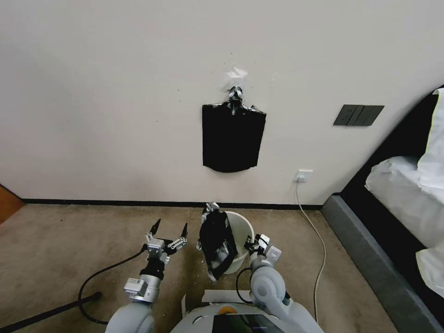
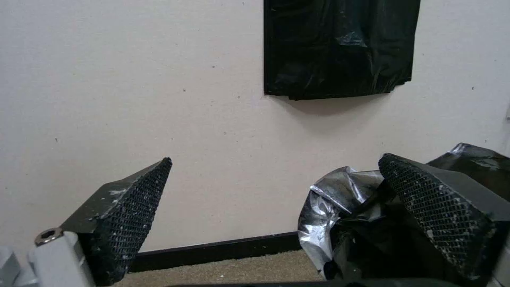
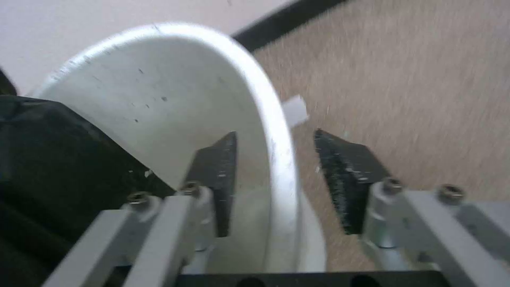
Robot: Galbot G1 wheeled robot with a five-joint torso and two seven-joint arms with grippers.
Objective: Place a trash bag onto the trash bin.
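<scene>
Straddling the bin [image 3: 175, 91] rim with fingers apart, the right tool [image 3: 276, 175] grips nothing, the left tool [image 1: 169, 232] hangs released beside the bag [image 1: 217, 243], which drapes limp over the near rim; light, slippery film, best pinched at its hem.
</scene>
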